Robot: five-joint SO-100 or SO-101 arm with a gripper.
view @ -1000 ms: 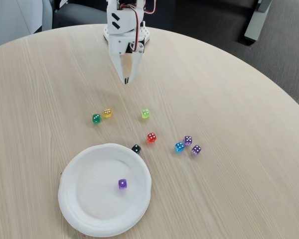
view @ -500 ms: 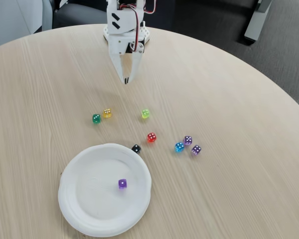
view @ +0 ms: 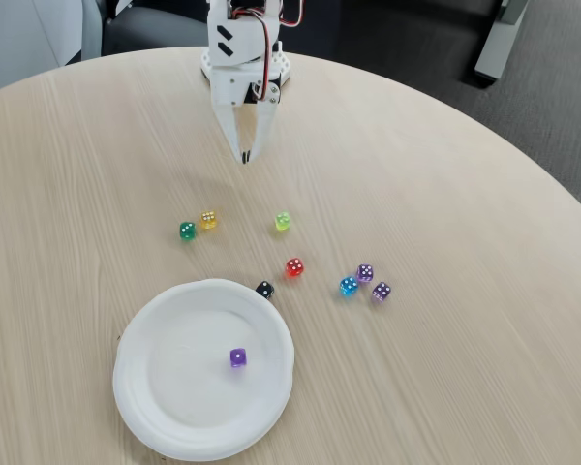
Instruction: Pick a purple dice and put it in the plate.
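Your round, pale wood-grain bench (view: 445, 194) fills most of the fixed view, with dark floor (view: 523, 126) past its far right edge. Next in size is the plate (view: 140, 387), white paper with a raised rim, sitting near the bench's front edge, left of centre in the view.

At the far side of the bench you see the white arm (view: 237, 48) with its red and black wires, pointing down toward you. Its hand (view: 245, 155) hangs above bare wood, well apart from every die, with the two white fingers tapering together to a single tip; it is closed and grips nothing.

Now the small things. The purple dice (view: 237, 357) lies inside the plate, a little right of the plate's middle, clear of the rim. A black die (view: 264, 289) rests just outside the plate's far rim, so close that you cannot tell whether it touches. A red die (view: 294, 266) sits just beyond it. To the right a blue die (view: 349, 286) and two lilac dice (view: 373, 282) huddle together. Farther back, a green die (view: 187, 231) and a yellow die (view: 208, 219) sit side by side, and a lime die (view: 283, 221) stands alone.
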